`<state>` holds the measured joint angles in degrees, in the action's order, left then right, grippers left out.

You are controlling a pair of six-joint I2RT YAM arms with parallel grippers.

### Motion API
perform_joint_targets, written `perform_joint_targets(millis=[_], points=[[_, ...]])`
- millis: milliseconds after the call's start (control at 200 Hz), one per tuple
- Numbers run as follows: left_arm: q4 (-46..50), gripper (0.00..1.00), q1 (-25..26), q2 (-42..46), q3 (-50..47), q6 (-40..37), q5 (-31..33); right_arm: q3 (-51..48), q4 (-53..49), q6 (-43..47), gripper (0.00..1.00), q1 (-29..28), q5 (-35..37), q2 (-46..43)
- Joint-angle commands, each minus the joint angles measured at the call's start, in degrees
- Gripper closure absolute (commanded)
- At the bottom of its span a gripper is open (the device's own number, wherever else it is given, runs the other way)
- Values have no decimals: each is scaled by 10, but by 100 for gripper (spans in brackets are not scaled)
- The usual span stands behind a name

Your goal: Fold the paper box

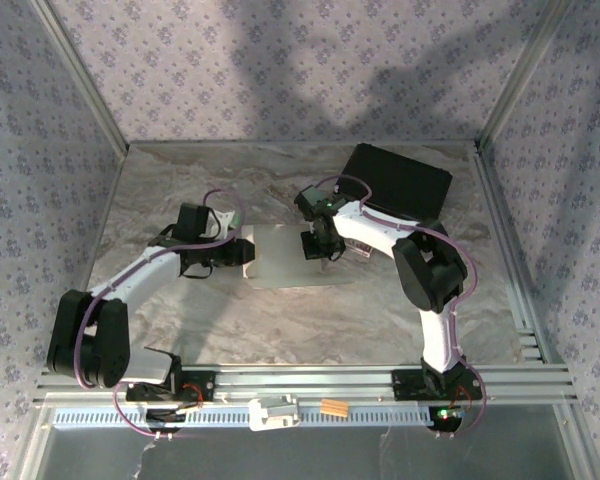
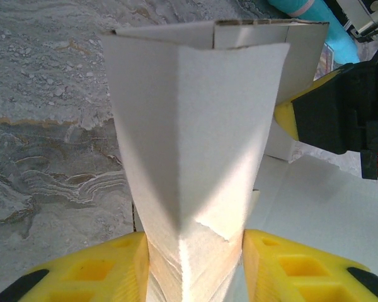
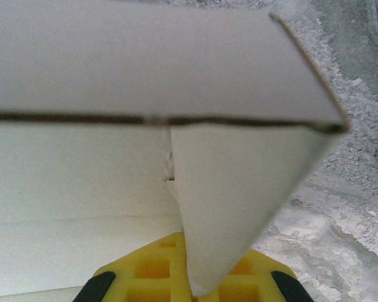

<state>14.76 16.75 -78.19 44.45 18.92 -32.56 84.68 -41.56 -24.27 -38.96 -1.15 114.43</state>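
Observation:
The paper box (image 1: 283,260) is a white cardboard sheet lying mid-table between the two arms, with its side walls partly raised. My left gripper (image 1: 242,255) is at its left edge. In the left wrist view its yellow fingers (image 2: 97,270) are closing on a creased upright wall of the paper box (image 2: 195,138). My right gripper (image 1: 318,250) is at the box's right edge and also appears as a black and yellow block (image 2: 340,107). In the right wrist view its yellow fingers (image 3: 154,270) are shut on a folded flap of the paper box (image 3: 239,189), below a horizontal panel.
A black rectangular case (image 1: 398,180) lies at the back right, just behind the right arm. A small white part (image 1: 273,412) and an orange piece (image 1: 333,407) sit on the front rail. Patterned walls enclose the marble tabletop (image 1: 180,190) on three sides.

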Motion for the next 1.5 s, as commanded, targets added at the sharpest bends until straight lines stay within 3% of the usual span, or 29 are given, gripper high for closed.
perform_joint_targets(millis=[0, 175, 725, 899, 1154, 1309, 1494], points=[[-31, 61, 11, -18, 19, -1, -45, -9, 1, 18, 100, -16, -22, 17], [-25, 71, 24, -39, 23, 19, 36, -5, -1, 16, 100, -29, -9, 16], [38, 82, 119, -148, 81, 102, 277, 9, -17, 19, 100, -58, 25, 27], [136, 100, 144, -181, 120, 162, 381, 1, -8, 10, 100, -66, 47, 16], [308, 100, 235, -205, 159, 315, 585, -7, 9, -42, 100, -82, 79, -6], [392, 100, 258, -258, 192, 398, 618, -23, 23, -56, 100, -99, 78, -18], [381, 100, 267, -273, 201, 411, 606, -62, 46, -58, 100, -113, 67, -39]])
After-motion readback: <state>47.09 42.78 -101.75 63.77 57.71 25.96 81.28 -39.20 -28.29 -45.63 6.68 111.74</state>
